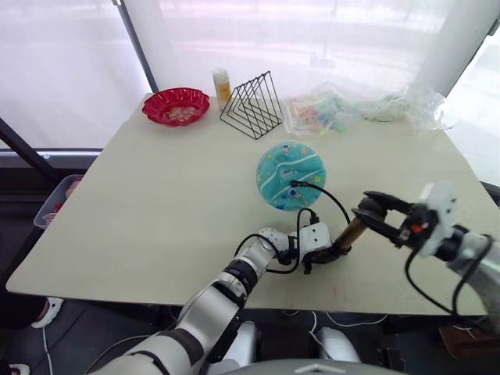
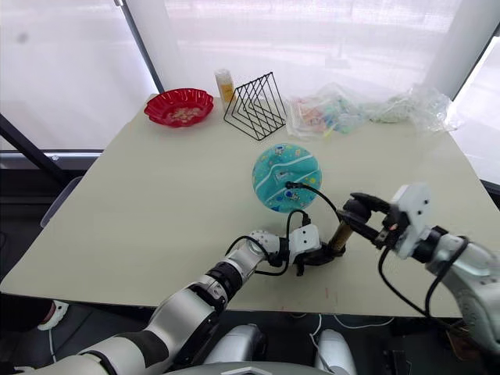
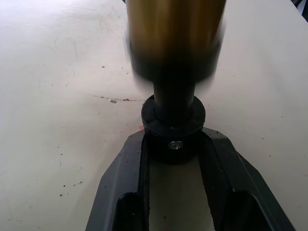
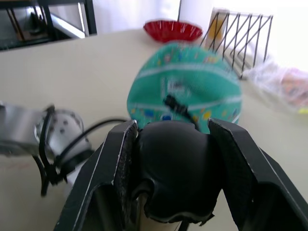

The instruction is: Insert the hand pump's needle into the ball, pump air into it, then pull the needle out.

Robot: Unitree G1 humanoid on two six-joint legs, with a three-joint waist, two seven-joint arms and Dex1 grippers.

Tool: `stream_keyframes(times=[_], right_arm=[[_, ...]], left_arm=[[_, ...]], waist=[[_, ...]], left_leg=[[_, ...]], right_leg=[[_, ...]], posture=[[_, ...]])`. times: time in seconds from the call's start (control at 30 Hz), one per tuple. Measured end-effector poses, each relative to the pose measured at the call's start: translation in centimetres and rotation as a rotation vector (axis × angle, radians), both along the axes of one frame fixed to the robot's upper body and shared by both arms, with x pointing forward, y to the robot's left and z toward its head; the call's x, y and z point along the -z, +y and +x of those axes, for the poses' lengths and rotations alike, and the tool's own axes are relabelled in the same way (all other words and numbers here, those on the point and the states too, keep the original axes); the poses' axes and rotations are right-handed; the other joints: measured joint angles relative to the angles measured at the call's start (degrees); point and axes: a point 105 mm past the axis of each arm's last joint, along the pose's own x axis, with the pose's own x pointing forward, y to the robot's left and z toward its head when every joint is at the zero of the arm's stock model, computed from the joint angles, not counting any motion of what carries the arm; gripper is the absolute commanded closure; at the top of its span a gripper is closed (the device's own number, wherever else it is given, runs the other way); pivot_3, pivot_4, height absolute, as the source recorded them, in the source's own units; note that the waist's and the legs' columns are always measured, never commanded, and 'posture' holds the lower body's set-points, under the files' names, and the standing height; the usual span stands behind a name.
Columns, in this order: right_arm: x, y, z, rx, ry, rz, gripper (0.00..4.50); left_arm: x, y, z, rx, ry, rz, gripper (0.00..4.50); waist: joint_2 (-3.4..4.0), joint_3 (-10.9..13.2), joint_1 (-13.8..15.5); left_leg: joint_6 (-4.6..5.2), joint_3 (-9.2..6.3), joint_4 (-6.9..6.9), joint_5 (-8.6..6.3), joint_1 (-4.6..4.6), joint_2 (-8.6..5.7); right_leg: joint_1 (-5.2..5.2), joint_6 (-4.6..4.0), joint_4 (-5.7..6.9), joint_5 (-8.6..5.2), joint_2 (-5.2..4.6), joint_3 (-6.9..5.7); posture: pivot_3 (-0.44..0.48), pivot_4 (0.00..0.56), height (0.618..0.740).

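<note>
Gripping opposite ends of the hand pump [image 1: 351, 232], both grippers, left gripper [image 1: 334, 251], right gripper [image 1: 373, 212]; wire rack [image 1: 251, 105] beyond the ball [image 1: 290, 175].

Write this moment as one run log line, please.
stage: pumping | left end effector: shut on pump base | right end effector: shut on pump handle | hose: on ball
</note>
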Motion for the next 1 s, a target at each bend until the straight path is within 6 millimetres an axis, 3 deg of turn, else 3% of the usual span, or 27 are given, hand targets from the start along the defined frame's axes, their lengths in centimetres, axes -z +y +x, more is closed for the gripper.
stream_keyframes(times=[0.23, 0.3, 0.5, 0.67, 0.9, 1.0], right_arm=[[-1.6, -0.9, 0.0, -0.008, 0.006, 0.039, 2.60], [-3.7, -1.5, 0.3, -0.030, 0.015, 0.050, 2.60], [-8.9, -1.9, 0.1, -0.079, -0.039, 0.054, 2.60], [-14.9, -2.1, -0.5, -0.127, -0.097, 0.023, 2.60], [-15.6, -2.4, -0.7, -0.122, -0.020, -0.003, 2.60], [-14.7, -2.3, -1.0, -0.113, -0.056, 0.026, 2.60]], left_arm=[[-0.2, -0.1, 0.0, 0.004, -0.005, -0.004, 3.43], [-0.5, -0.4, 0.0, 0.012, -0.012, -0.014, 3.43], [-0.7, -0.6, 0.0, 0.020, -0.017, -0.022, 3.43], [-0.9, -0.7, 0.0, 0.026, -0.020, -0.024, 3.43], [-1.1, -1.0, -0.1, 0.045, -0.024, -0.033, 3.43], [-1.0, -0.9, -0.1, 0.043, -0.022, -0.028, 3.43]], waist=[[0.42, 0.2, 0.0], [0.82, 0.6, 0.2], [0.74, 0.9, 0.8], [0.78, 1.1, 0.8], [0.65, 1.2, 1.0], [0.33, 1.1, 1.0]], left_leg=[[0.00, -0.09, 0.03, 0.01, -0.03, -0.06], [0.16, -0.07, 0.06, 0.10, -0.14, -0.18], [0.20, -0.04, 0.10, 0.12, -0.43, -0.31], [0.20, -0.05, 0.15, 0.12, -0.56, -0.37], [0.19, -0.10, 0.19, 0.15, -1.05, -0.58], [0.18, -0.18, 0.17, 0.15, -1.01, -0.57]], right_leg=[[-0.01, 0.00, 0.03, 0.00, 0.00, 0.01], [-0.07, -0.01, 0.03, 0.02, -0.13, 0.02], [-0.37, -0.22, 0.04, 0.16, -0.22, 0.04], [-0.49, -0.20, 0.08, 0.17, -0.28, 0.09], [-0.91, -0.19, 0.08, 0.21, -0.49, 0.06], [-0.87, -0.18, 0.09, 0.20, -0.47, 0.03]], posture=[[0.000, 0.150, 0.740], [0.000, 0.150, 0.740], [0.000, 0.150, 0.740], [0.000, 0.150, 0.740], [0.000, 0.150, 0.740], [0.000, 0.150, 0.740]])
